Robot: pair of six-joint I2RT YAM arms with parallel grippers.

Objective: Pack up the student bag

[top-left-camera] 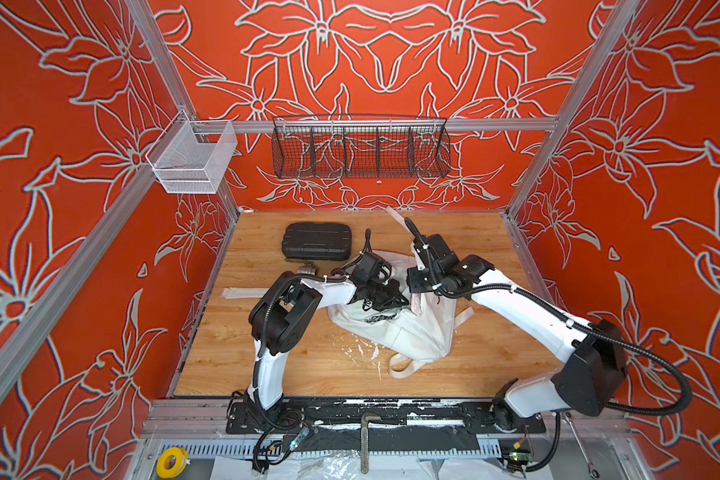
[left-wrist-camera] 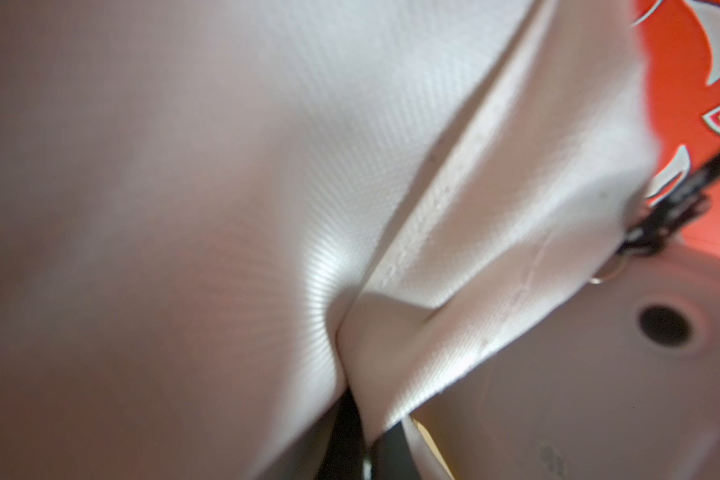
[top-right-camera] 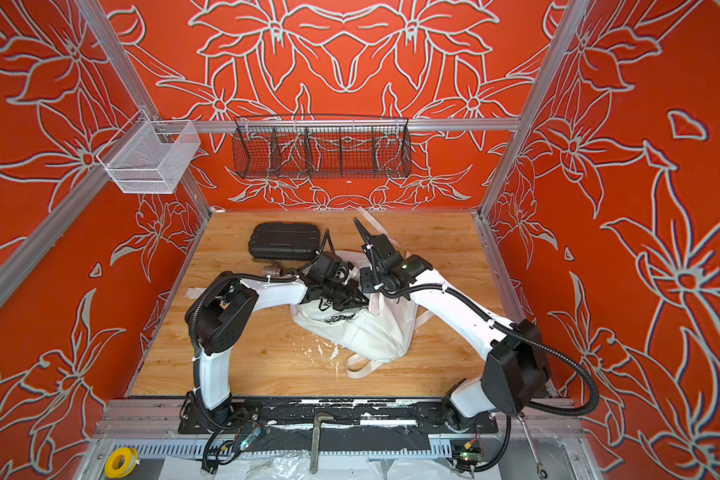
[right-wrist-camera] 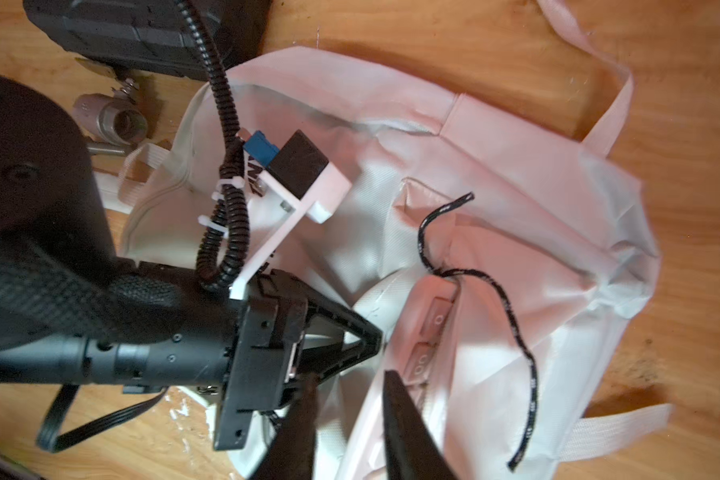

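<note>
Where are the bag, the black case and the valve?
bag [top-left-camera: 416,336]: in a top view, on the white fabric of its lower body.
case [top-left-camera: 316,241]: in a top view, on the middle of its lid.
valve [right-wrist-camera: 113,120]: in the right wrist view, on its metal body.

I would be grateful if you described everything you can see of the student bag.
The student bag is a white woven-fabric backpack with a black print on its front, a black cord zipper pull and white webbing straps. It lies slumped and creased near the middle of the wooden tabletop, its top open, with a pale pink buttoned item at the opening. The left pincer is closed on a fold of its fabric.
</note>
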